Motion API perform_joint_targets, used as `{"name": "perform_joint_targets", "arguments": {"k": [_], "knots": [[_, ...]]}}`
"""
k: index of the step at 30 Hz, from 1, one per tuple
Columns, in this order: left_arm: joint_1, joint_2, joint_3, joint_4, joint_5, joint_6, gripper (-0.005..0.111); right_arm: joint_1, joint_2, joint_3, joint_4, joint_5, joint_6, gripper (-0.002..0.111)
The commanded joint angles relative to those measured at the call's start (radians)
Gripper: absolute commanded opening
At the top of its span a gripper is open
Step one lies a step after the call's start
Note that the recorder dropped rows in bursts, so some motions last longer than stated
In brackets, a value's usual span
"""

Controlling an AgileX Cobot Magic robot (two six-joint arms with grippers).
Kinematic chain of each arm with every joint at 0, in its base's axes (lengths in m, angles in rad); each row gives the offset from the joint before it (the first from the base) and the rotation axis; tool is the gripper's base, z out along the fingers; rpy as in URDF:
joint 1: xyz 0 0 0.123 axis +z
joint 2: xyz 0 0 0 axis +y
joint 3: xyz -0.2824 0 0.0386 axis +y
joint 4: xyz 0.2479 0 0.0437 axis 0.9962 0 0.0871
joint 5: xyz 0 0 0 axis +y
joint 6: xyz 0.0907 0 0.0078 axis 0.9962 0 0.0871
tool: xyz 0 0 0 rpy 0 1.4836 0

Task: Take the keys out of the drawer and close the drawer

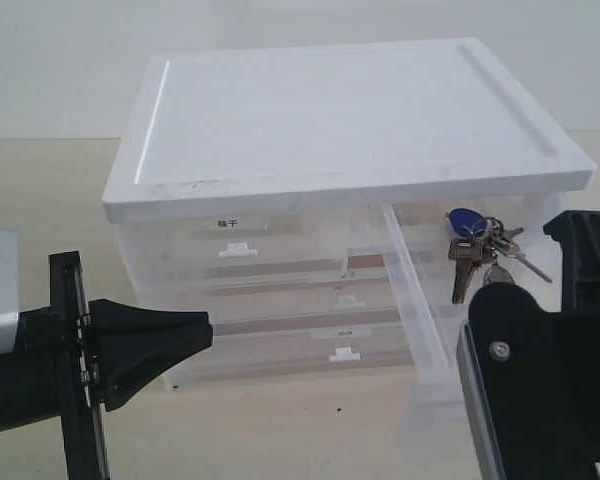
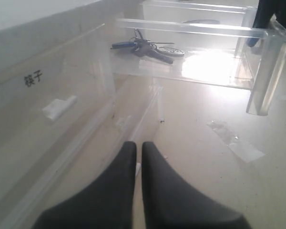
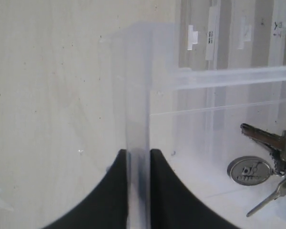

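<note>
The right gripper (image 3: 139, 155) is clamped narrowly on the front wall of the drawer (image 3: 136, 95). The keys (image 1: 478, 250) are seen inside it, at eleven o'clock of the gripper in the exterior view. If pulled farther, the drawer could be tipped off its rails and the keys spilled.

A pale beige tabletop (image 1: 310, 430) is carrying a translucent plastic drawer unit (image 1: 280, 260) with a white lid, which is sitting directly on it. Near the unit, scraps of clear tape (image 2: 236, 143) are lying flat on the surface, and tiny dark specks are showing around them.
</note>
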Motion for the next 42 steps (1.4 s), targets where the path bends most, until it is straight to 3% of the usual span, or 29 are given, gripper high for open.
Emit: {"name": "perform_joint_targets", "arguments": {"k": [1, 5, 8, 21, 26, 30, 32, 42], "knots": [[-0.005, 0.001, -0.003, 0.004, -0.009, -0.004, 0.004, -0.006, -0.005, 0.003, -0.085, 0.07, 0.036, 0.019], [-0.005, 0.001, -0.003, 0.004, -0.009, -0.004, 0.004, -0.006, -0.007, 0.003, -0.118, 0.066, 0.054, 0.045], [-0.005, 0.001, -0.003, 0.004, -0.009, -0.004, 0.004, -0.006, -0.007, 0.003, -0.097, 0.046, 0.066, 0.053], [-0.005, 0.001, -0.003, 0.004, -0.009, -0.004, 0.004, -0.006, -0.134, -0.119, -0.03, 0.059, 0.118, 0.054], [-0.005, 0.001, -0.003, 0.004, -0.009, -0.004, 0.004, -0.006, -0.172, -0.127, -0.042, -0.059, 0.407, 0.054], [-0.005, 0.001, -0.003, 0.004, -0.009, -0.004, 0.004, -0.008, -0.137, -0.127, -0.238, -0.039, 0.882, 0.054], [-0.005, 0.001, -0.003, 0.004, -0.009, -0.004, 0.004, -0.008, -0.104, -0.125, -0.333, -0.002, 1.027, 0.054], [-0.005, 0.001, -0.003, 0.004, -0.009, -0.004, 0.004, -0.01, 0.076, -0.125, -0.426, -0.034, 1.272, 0.054]]}}
